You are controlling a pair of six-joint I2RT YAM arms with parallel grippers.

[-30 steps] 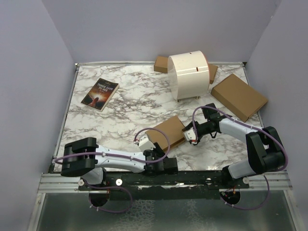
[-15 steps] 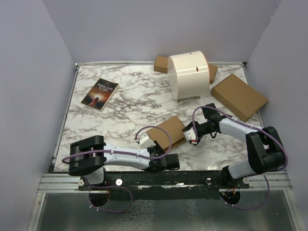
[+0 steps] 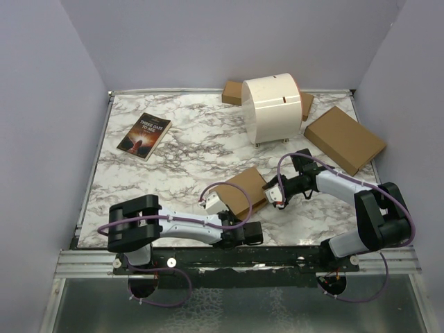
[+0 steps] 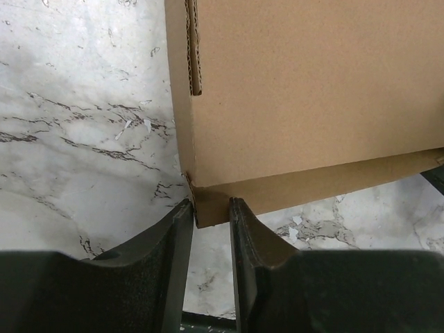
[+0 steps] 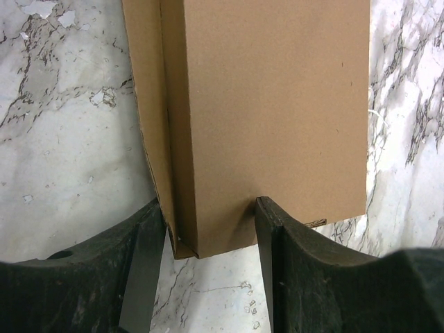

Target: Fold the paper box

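Observation:
The paper box (image 3: 243, 191) is a thin brown cardboard mailer, folded up and lying near the front middle of the marble table (image 3: 180, 166). In the left wrist view its near corner (image 4: 312, 90) sits between my left gripper's (image 4: 211, 205) fingertips, which touch it on both sides. From overhead, the left gripper (image 3: 220, 206) is at the box's near-left corner. My right gripper (image 3: 269, 192) holds the box's right end. In the right wrist view the box (image 5: 277, 104) fills the gap of the right gripper (image 5: 210, 208), with one finger on its side wall and the other on its broad face.
A book (image 3: 143, 135) lies at the back left. A white drum-shaped object (image 3: 272, 109) stands at the back, with brown cardboard pieces (image 3: 232, 92) behind it. A larger brown cardboard box (image 3: 344, 139) lies at the right edge. Grey walls surround the table.
My left arm has lowered a little, and its jaws have narrowed onto the box's corner. The right arm has stayed still.

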